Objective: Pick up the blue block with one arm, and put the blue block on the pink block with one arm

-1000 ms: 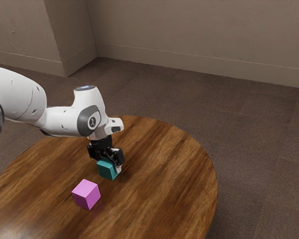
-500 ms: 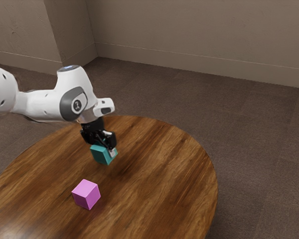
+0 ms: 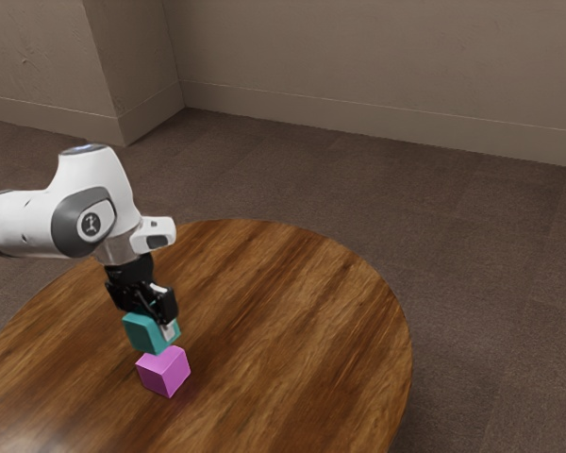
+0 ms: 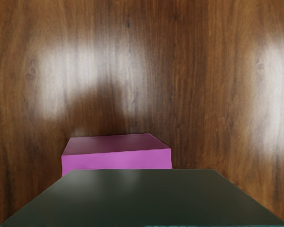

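Your gripper (image 3: 152,319) is clamped on the blue block (image 3: 148,332); the pink block (image 3: 163,370) sits just under the hand, slightly off-centre, so nudge across before lowering.

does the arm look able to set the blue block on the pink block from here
Probably yes: the tool holds the blue block just above the pink block, a little toward the exterior view's left, with nothing between them.

Table (image 3: 311,311): lower block (image 3: 163,370) sits toward the exterior view's left. Just above it hangs held block (image 3: 147,331), between gripper (image 3: 155,325) fingers, offset slightly toward that left. Contact indiscernible.
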`<state>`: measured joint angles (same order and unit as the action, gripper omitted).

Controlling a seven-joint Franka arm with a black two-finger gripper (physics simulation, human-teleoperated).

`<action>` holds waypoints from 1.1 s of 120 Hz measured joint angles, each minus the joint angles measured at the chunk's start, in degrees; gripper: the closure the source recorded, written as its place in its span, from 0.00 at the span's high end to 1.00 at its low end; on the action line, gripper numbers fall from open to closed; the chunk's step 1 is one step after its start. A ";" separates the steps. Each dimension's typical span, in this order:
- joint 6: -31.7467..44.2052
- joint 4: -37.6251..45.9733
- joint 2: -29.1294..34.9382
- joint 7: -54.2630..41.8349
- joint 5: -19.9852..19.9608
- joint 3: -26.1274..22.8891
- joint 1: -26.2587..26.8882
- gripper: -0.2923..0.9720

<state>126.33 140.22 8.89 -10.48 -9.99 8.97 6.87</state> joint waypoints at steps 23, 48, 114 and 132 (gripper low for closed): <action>2.04 0.17 -1.98 0.10 1.26 0.45 0.07 0.53; 3.60 0.77 -1.64 0.18 1.54 0.87 -0.03 0.54; 4.11 1.92 -1.03 -0.04 1.47 0.53 0.48 0.72; 3.32 1.50 4.35 -0.07 1.47 0.12 0.48 0.74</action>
<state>129.65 141.72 13.24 -10.54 -8.52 9.09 7.35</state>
